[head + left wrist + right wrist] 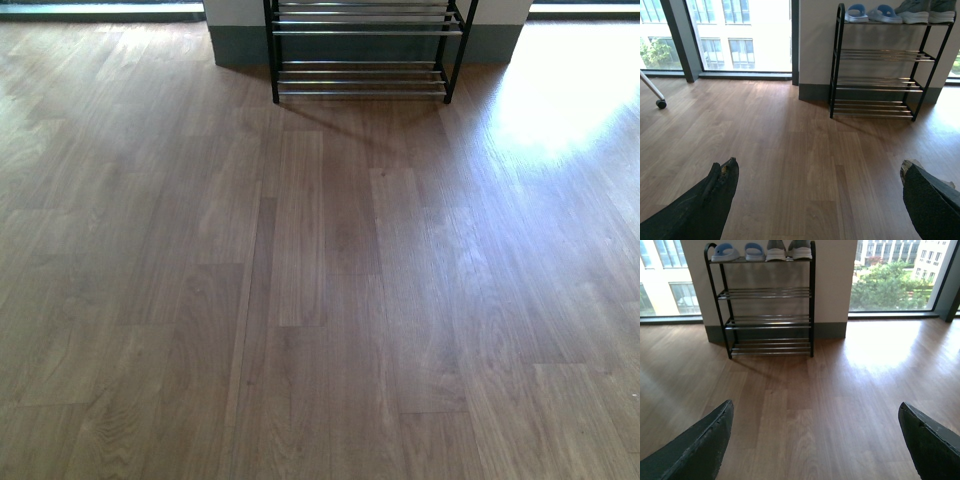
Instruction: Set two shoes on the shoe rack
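Black padded fingers of the left gripper (pixel 817 200) frame the lower edge of its wrist view, spread wide with nothing between them. The right gripper (pixel 815 440) shows the same in its own wrist view: two dark pads set far apart over bare wooden floor (pixel 320 300), holding nothing.

Both shoes (pixel 788 250) stand on the top tier of the shoe rack (pixel 765 322), side by side and touching or nearly so, soles down, heels or toes toward the room (which end cannot be told at this distance). Just beside them on the same tier sits a pair of blue slippers (pixel 737 251). The three lower tiers carry nothing visible.

From the front view only the lower part of the rack appears, against a white wall (pixel 835 285) with a dark skirting board, well apart from the robot. No shoe lies on the floor in any view.

Judgement: the placing appears complete, both shoes being on the rack and both hands empty. Nothing evident is left to do beyond the arms standing clear. A window (pixel 740 35) lies to each side; a castor (pixel 661 104) shows at one edge.
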`<action>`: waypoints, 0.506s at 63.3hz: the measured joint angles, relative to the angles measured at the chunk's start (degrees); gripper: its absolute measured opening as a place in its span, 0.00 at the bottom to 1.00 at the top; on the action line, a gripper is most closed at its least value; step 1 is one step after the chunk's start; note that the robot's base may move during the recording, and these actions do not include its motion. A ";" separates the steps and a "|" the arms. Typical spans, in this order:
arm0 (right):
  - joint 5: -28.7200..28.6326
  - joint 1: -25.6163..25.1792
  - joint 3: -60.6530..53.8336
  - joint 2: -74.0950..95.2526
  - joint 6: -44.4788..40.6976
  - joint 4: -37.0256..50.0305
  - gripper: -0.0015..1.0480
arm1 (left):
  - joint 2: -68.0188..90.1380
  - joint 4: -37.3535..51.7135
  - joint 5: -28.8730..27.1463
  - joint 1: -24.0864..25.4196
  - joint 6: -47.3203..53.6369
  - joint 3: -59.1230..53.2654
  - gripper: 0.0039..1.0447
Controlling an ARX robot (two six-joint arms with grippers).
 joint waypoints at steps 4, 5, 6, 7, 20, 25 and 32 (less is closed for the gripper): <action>-0.11 0.00 0.00 -0.02 0.02 0.00 0.91 | 0.00 0.00 -0.04 0.00 0.00 0.00 0.91; -0.11 0.00 0.00 -0.02 0.02 0.00 0.91 | 0.00 0.00 -0.02 0.00 0.00 0.00 0.91; -0.13 0.00 0.00 -0.02 0.02 0.00 0.91 | 0.00 0.00 -0.02 0.00 0.00 0.00 0.91; -0.13 0.00 0.00 -0.02 0.00 0.00 0.91 | 0.00 0.00 -0.02 0.00 0.00 0.00 0.91; -0.13 0.00 0.00 -0.02 0.02 0.00 0.91 | 0.00 0.00 -0.02 0.00 0.00 0.00 0.91; -0.13 0.00 0.00 -0.02 0.02 0.00 0.91 | 0.00 0.00 -0.02 0.00 0.00 0.00 0.91; -0.11 0.00 0.00 -0.02 0.00 0.00 0.91 | 0.00 0.00 -0.02 0.00 0.00 0.00 0.91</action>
